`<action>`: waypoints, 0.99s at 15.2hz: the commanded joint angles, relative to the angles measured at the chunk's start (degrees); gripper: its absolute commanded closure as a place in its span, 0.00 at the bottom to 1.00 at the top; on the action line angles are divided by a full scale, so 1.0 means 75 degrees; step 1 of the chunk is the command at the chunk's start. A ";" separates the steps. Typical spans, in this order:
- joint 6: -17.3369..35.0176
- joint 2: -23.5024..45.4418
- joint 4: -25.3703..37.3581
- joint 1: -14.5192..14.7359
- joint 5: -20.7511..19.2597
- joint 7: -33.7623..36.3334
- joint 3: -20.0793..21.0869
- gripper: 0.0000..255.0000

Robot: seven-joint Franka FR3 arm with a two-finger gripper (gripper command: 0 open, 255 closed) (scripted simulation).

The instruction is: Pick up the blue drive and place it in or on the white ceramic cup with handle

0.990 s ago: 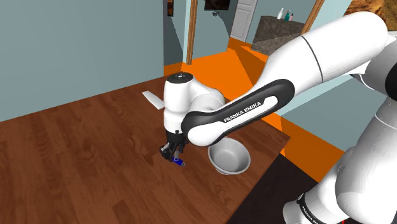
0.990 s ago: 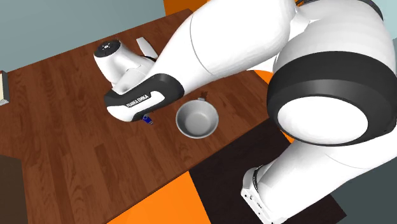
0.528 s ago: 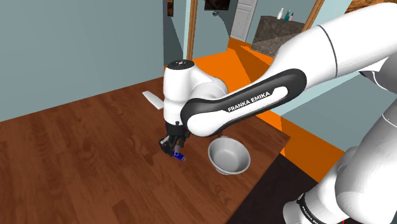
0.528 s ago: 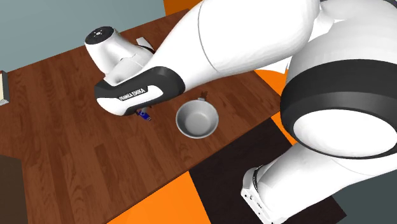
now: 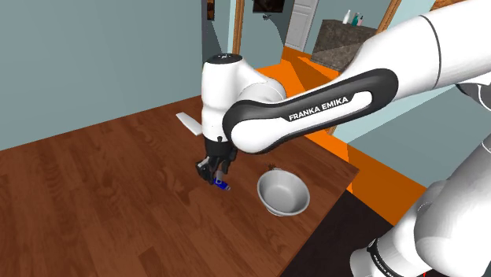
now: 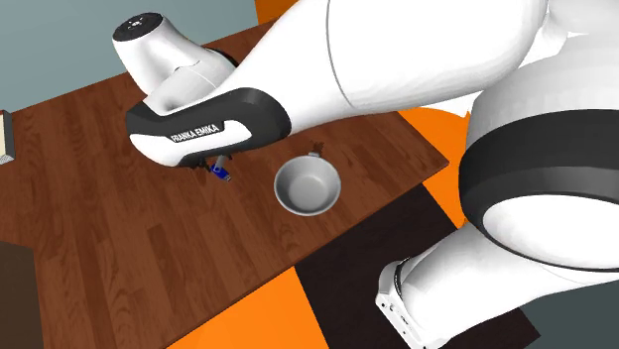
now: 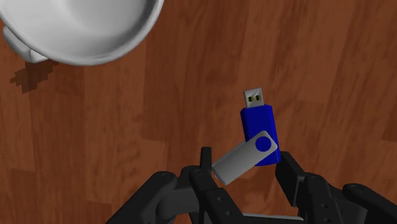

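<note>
A: Quick count for you: one blue drive (image 7: 259,130), one white cup (image 5: 282,193).
B: Anything else on the one wooden table (image 5: 102,204)?
A: You've got one flat white piece (image 5: 187,123) there.
B: And the robot?
A: You see one arm (image 5: 315,110), one gripper (image 7: 245,167), two fingers (image 7: 294,175).

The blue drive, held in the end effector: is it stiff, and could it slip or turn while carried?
Probably stiff: the blue drive shows a hard, boxy body with a metal plug. Its grey swivel cover stands turned out at an angle, so it may pivot under the end effector. It looks small beside the white cup, so it is likely light.
</note>
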 commanded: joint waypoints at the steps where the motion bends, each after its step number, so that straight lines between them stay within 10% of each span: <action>1: -0.0011 -0.0350 -0.0297 -0.0087 0.0203 -0.0216 -0.0029 1.00; 15: -0.0027 -0.4237 -0.4034 -0.0406 0.1629 -0.2952 -0.1440 1.00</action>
